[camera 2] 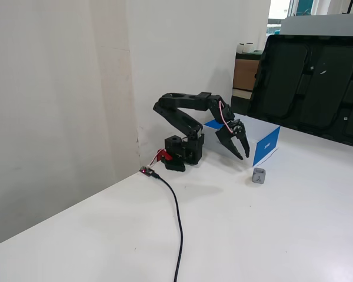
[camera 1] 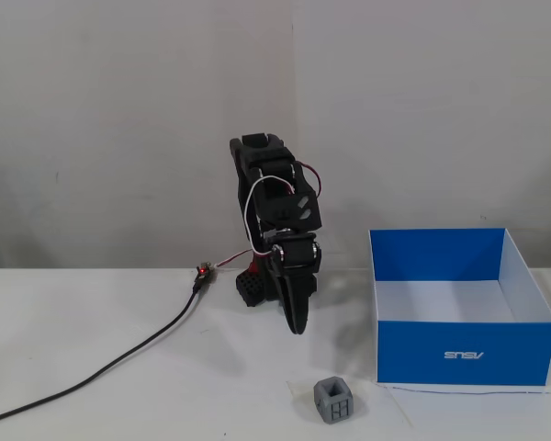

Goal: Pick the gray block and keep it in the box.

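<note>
The gray block (camera 1: 334, 401) (camera 2: 259, 175), a small dark cube with cut-out faces, rests on the white table in both fixed views, just off the near left corner of the box. The box (camera 1: 464, 354) (camera 2: 268, 143) has blue front and back walls and white sides and floor, is open on top, and holds nothing that I can see. My black arm rises from its base and bends forward. My gripper (camera 1: 297, 327) (camera 2: 243, 154) points down with its tips slightly apart and nothing in them. It hangs above the table, behind and to the left of the block, without touching it.
A black cable (camera 1: 119, 363) (camera 2: 177, 217) trails from a small red-lit connector (camera 1: 202, 272) by the arm's base across the table toward the front left. A wall stands close behind the arm. A large black panel (camera 2: 317, 82) stands beyond the box.
</note>
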Motion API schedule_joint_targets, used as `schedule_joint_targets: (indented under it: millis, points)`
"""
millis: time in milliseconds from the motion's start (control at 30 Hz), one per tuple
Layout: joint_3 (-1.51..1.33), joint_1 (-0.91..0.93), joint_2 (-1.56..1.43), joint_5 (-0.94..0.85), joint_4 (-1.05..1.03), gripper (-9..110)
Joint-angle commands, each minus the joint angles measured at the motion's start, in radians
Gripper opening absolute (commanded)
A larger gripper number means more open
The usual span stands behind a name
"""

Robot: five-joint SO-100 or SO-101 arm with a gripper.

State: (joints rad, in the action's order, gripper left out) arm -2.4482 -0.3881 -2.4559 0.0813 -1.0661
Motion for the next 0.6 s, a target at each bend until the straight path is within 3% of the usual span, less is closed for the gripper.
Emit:
schedule_joint_targets:
  millis: [0, 567]
  points:
    - [0.133, -0.015, 0.110, 0.000, 0.021, 7]
    - [0.351, -0.080, 0.499, 0.000, -0.025, 18]
